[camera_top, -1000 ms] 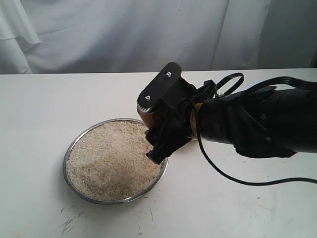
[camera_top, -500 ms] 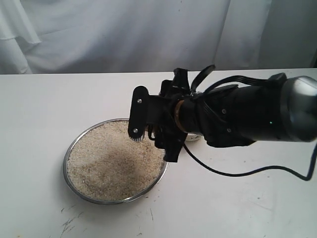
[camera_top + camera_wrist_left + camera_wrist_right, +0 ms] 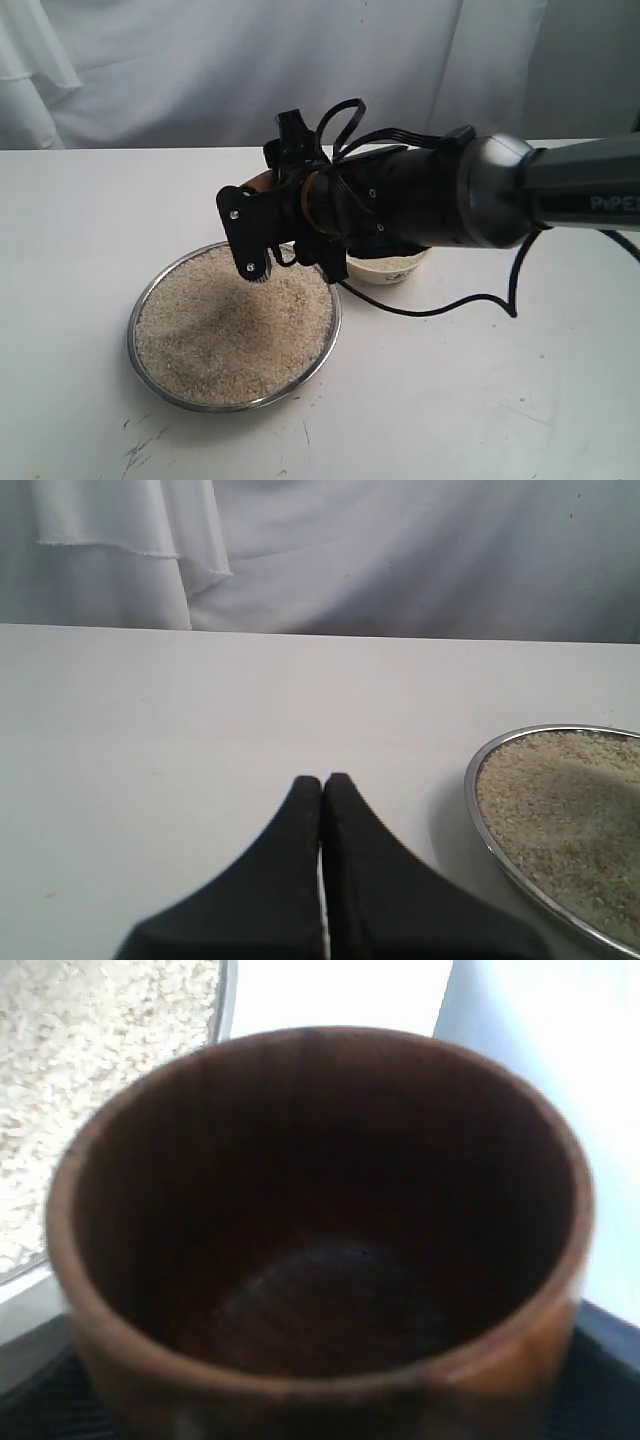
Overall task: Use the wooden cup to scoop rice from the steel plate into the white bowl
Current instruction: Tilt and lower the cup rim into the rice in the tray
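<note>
The right pincer is spread wide around the wooden cup and has hold of it, one finger on each side. The cup hangs in the air above the far right rim of the steel plate, tipped well over on its side. In the right wrist view its mouth fills the picture: a reddish-brown rim with visible grain, and a dark inside of bare wood.

The plate lies on the tabletop left of the middle and nearer the front edge than the back. The rice covers it almost to the rim, heaped unevenly with a shallow dip toward the far side.

The white bowl stands just beside the plate's right rim, under the right arm, which hides most of it (whether bowl and plate touch I cannot tell). Something pale and grainy shows at its top, too covered to make out.

The left pincer is closed, its two black fingertips pressed together with nothing between them. It hangs over bare tabletop near the plate's rim and apart from it.

A black cable droops from the right arm onto the tabletop to the right of the bowl. A white cloth hangs behind the back edge
</note>
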Controlling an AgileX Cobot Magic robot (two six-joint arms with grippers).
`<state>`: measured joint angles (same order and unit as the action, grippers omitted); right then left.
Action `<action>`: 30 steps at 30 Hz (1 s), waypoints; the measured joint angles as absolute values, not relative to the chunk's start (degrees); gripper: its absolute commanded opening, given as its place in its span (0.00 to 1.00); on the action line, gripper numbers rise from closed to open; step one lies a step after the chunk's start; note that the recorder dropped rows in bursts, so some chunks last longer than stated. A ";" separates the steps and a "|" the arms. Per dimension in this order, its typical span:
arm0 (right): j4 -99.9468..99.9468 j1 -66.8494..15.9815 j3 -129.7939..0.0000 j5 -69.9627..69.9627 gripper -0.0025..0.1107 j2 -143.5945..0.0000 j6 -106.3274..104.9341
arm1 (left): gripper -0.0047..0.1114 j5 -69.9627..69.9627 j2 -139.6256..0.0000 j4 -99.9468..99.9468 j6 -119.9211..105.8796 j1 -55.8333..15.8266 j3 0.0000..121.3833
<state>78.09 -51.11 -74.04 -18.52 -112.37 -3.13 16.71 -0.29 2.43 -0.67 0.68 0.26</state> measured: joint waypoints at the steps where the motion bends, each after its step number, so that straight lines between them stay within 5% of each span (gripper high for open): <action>1: 78.09 -51.23 -74.84 -18.63 0.02 -112.88 -4.37 | 0.04 16.71 -0.29 2.43 -0.67 0.68 0.26; 30: 76.98 -58.38 -82.61 -41.15 0.02 -122.75 -22.51 | 0.04 16.71 -0.29 2.43 -0.67 0.68 0.26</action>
